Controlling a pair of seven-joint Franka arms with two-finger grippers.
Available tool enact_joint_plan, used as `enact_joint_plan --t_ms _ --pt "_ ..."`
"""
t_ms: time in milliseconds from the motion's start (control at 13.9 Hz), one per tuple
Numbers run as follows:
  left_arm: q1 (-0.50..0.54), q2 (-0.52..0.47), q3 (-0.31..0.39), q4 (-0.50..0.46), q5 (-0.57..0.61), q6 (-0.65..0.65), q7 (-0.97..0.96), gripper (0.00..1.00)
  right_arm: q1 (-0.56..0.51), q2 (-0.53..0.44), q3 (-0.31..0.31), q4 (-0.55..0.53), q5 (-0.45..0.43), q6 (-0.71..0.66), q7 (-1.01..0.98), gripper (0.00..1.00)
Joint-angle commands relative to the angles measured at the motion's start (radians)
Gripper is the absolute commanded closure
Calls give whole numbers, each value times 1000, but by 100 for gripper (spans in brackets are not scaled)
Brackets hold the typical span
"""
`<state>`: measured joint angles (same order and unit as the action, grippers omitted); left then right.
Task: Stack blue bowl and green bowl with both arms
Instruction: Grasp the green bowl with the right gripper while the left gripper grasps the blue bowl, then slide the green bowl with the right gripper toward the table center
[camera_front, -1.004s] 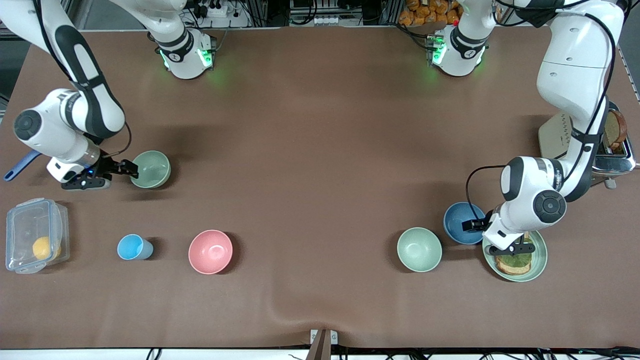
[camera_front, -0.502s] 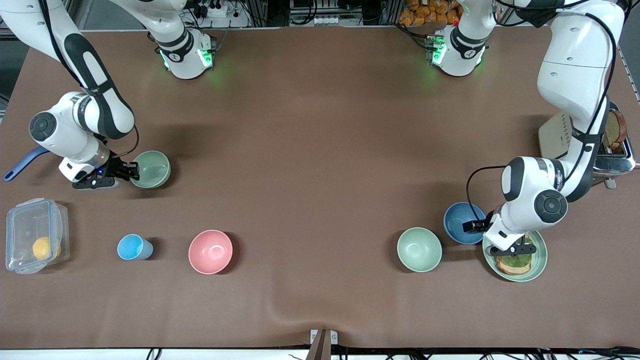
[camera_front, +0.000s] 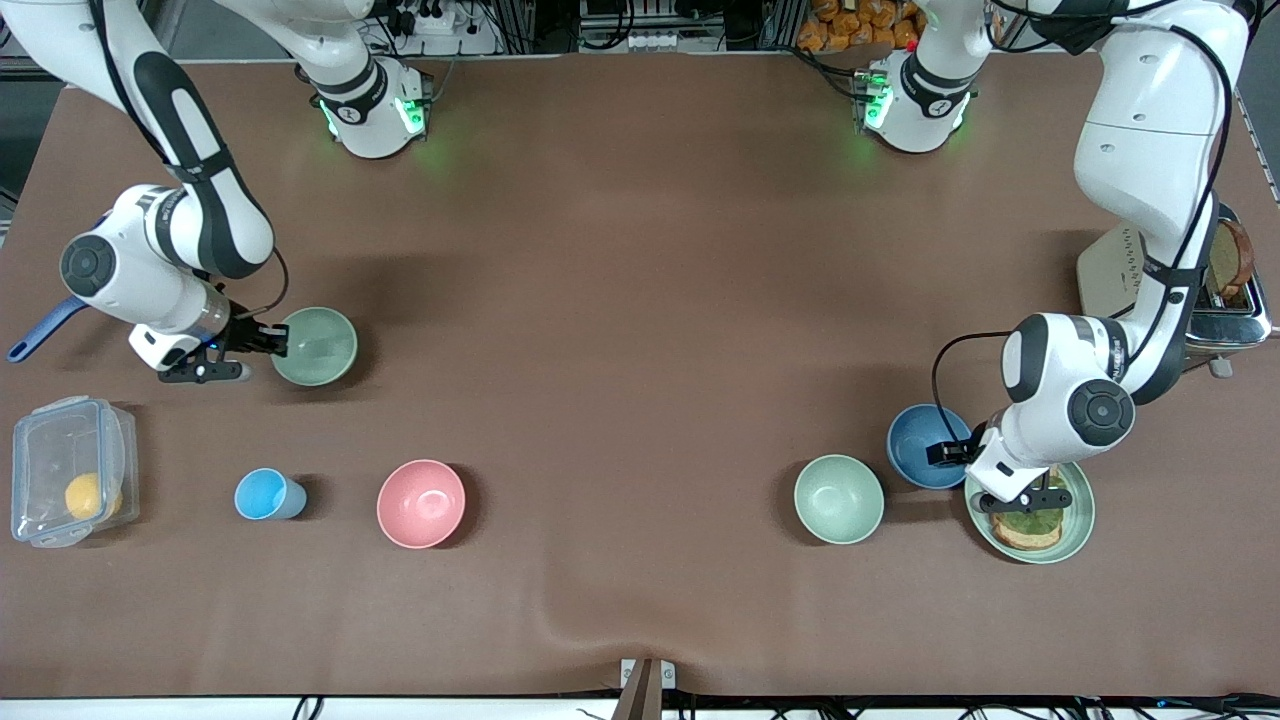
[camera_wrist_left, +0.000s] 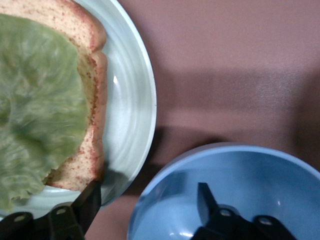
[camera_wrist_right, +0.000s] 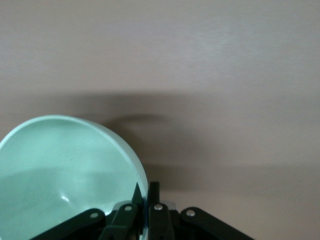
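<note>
The green bowl, dull sage, is at the right arm's end of the table. My right gripper is shut on its rim. In the right wrist view the two fingers pinch the thin wall of the green bowl at my right gripper. The blue bowl rests on the table at the left arm's end, beside a green plate. My left gripper is open astride the rim of the blue bowl. One finger is inside the bowl and the other is over the plate's edge.
The green plate carries toast and lettuce. A paler mint bowl stands beside the blue bowl. A pink bowl, a light-blue cup and a clear lidded box lie nearer the front camera than the green bowl. A toaster is at the left arm's table edge.
My right gripper has shut on the green bowl's rim, and the bowl has shifted a little toward the table's middle. The left arm has hardly moved.
</note>
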<state>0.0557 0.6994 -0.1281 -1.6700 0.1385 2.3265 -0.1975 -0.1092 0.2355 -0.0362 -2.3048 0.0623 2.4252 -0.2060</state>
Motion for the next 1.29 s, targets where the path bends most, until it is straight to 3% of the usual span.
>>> enact_joint_plan --t_ms 0,359,932,1219 --pt "1 -18 -5 -8 27 2 -22 73 63 -42 -1 82 16 -168 129 100" --pt "0 -28 -5 -2 29 -13 -19 73 187 -73 1 93 69 -199 302 100" --pt "-5 -66 -5 16 30 -76 -8 73 491 -82 5 99 70 -167 824 100" --pt "-5 -60 -7 13 30 -76 -20 85 615 -68 36 94 71 -74 1041 100"
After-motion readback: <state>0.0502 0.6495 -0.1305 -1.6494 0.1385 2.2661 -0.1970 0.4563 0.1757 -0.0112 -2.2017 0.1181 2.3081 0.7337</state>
